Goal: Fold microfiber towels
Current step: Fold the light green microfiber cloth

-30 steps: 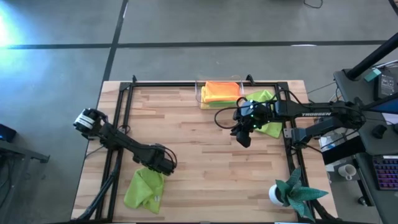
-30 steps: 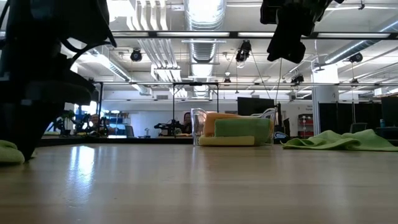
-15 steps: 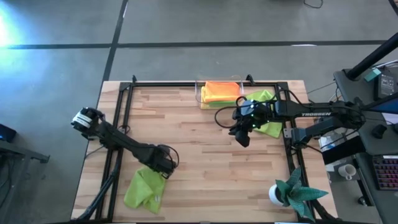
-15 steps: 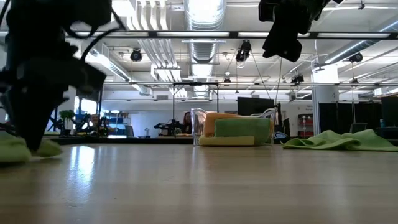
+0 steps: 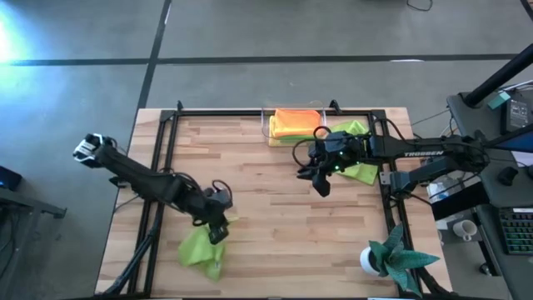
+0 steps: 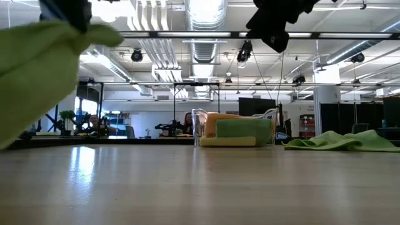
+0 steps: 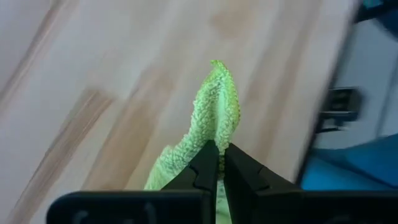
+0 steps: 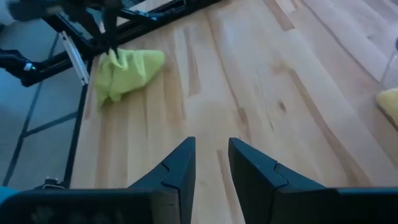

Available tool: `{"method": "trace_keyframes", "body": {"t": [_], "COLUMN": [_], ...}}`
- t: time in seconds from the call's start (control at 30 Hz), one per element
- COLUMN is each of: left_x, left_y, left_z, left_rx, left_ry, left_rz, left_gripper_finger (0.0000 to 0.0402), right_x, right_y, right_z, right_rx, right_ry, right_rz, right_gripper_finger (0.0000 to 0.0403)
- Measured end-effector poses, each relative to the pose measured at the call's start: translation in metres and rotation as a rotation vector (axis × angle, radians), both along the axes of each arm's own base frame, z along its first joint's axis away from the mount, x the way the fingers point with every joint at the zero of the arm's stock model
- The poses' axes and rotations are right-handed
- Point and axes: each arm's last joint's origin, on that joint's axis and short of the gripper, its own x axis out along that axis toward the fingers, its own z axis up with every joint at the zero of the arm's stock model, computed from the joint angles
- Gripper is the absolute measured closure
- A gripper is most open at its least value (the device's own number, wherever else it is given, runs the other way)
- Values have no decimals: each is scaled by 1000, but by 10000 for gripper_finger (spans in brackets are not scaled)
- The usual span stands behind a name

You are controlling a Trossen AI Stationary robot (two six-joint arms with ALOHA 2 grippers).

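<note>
A crumpled lime green microfiber towel [image 5: 202, 248] hangs over the table's near left, seen big at the left of the low view [image 6: 37, 75]. My left gripper [image 5: 218, 229] is shut on its top. A second lime green towel [image 5: 356, 158] lies spread at the far right, under my right arm. Folded orange and yellow towels [image 5: 296, 123] rest in the clear bin [image 5: 268, 125] at the far edge. My right gripper [image 5: 319, 179] hovers open above the table's middle right, with nothing between its fingers [image 8: 180, 165]. My left gripper pinches a raised, bunched ridge of the green towel [image 7: 216, 124] between its two fingers, which slant down from above. How many layers, I cannot tell. The towel hangs slack below the fingers; its lower part [image 8: 106, 93] is clear of the table.
Black frame rails [image 5: 166, 150] run along the table's left, far and right sides. A teal spiky plant in a white pot [image 5: 391, 257] stands at the near right corner. Bare wood lies between the two grippers.
My left gripper has taken hold of the green towel, risen and rolled its wrist. The towel's top has been drawn up off the table into a hanging bunch, and its lower part has also been lifted clear, over the front left.
</note>
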Motion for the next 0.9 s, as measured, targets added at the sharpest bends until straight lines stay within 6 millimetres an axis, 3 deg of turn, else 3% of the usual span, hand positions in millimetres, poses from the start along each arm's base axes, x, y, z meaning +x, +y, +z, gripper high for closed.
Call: {"method": "trace_keyframes", "body": {"t": [0.23,0.43,0.7,0.9], "left_x": [-4,7,15,21], "left_y": [3,0,14,28], "left_z": [26,51,57,59], "left_rx": [33,95,238,273], "left_ry": [-177,-405,-470,-487], "left_rz": [-80,-149,22,90], "left_gripper_finger": [400,400,400,400], "right_x": [3,6,6,6], "right_y": [6,10,11,15], "right_z": [4,9,10,10], "right_rx": [-2,-8,-10,-7], "right_ry": [-49,-116,-123,-118], "right_rz": [24,41,46,66], "right_gripper_finger": [309,309,307,277]}}
